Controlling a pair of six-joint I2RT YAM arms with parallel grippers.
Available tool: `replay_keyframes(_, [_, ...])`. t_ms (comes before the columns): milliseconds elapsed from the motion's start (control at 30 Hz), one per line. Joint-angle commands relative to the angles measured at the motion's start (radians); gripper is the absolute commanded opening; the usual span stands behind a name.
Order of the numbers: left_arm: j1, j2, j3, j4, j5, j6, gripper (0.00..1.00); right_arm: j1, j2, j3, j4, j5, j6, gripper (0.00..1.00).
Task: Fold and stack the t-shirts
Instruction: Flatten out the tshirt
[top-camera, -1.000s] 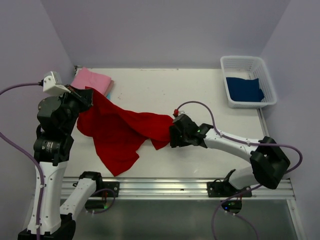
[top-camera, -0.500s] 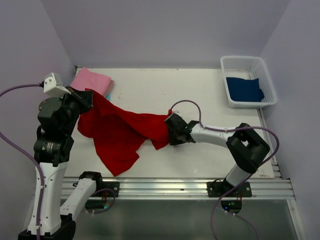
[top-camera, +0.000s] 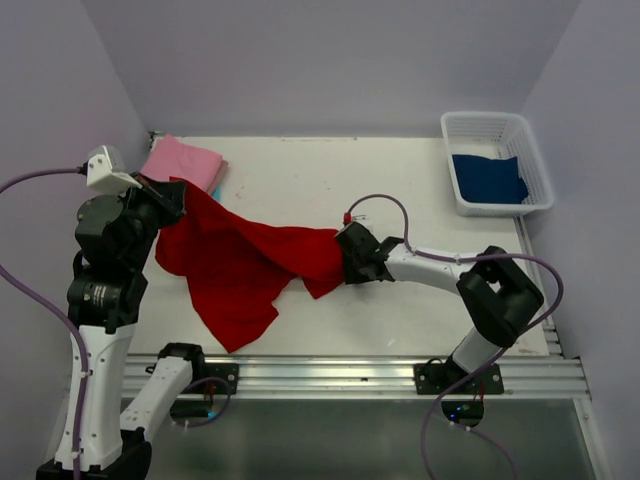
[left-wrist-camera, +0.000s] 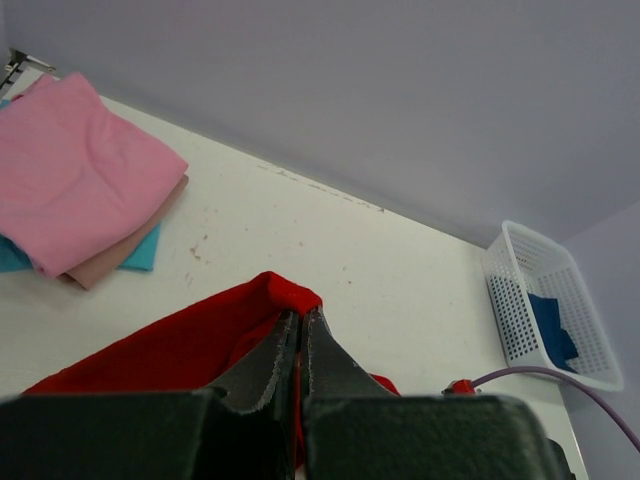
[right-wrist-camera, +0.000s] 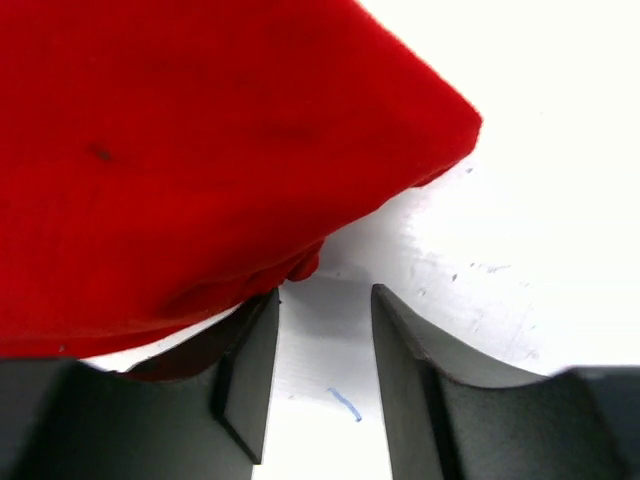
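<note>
We see one plain bright red t-shirt (top-camera: 240, 265), no print. Far left of the white mesh basket (top-camera: 500, 125): pink t-shirt (left-wrist-camera: 70, 180) over beige t-shirt (left-wrist-camera: 95, 272) and turquoise t-shirt (left-wrist-camera: 147, 252). Inside the basket: dark blue t-shirt (top-camera: 487, 178). Table (top-camera: 300, 180) white with faint scuffs, walls (top-camera: 330, 60) pale lavender, cable (left-wrist-camera: 545, 372) purple.

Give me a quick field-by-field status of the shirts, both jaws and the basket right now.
red shirt: bright red cloth t-shirt, unfolded, crumpled across the white table
left jaws: shut on the red t-shirt's edge, beside the stack
right jaws: open, low at the red t-shirt's right edge; bare table shows between them
stack: folded pink t-shirt on top, beige t-shirt and turquoise t-shirt beneath, far-left corner
basket: white plastic mesh basket, far right, holds dark blue t-shirt
</note>
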Motion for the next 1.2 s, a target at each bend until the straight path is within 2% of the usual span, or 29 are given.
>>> replay_keyframes(0, [-0.002,-0.004,0.017,0.02,0.007,0.004,0.0,-0.03,0.03,0.042,0.062,0.021,-0.035,0.42])
replay_keyframes(267, [-0.003,-0.013,0.018,0.008,0.006,0.007,0.0,-0.046,0.078,0.067,0.116,-0.023,-0.061,0.39])
replay_keyframes(633, [-0.002,-0.012,0.009,0.014,0.027,0.001,0.0,-0.047,-0.007,0.059,0.18,-0.115,-0.098,0.46])
replay_keyframes(933, [-0.002,-0.012,0.011,0.014,0.029,-0.002,0.0,-0.049,0.082,0.12,0.206,-0.151,-0.107,0.45])
replay_keyframes(1033, [-0.002,-0.012,0.015,0.008,0.029,0.001,0.0,-0.049,0.12,0.145,0.205,-0.141,-0.11,0.42])
replay_keyframes(1133, [-0.002,-0.013,0.017,0.008,0.029,0.003,0.0,-0.049,0.169,0.154,0.217,-0.151,-0.107,0.34])
replay_keyframes(1167, [-0.002,-0.013,0.017,0.006,0.029,0.003,0.0,-0.049,0.185,0.153,0.22,-0.151,-0.105,0.24])
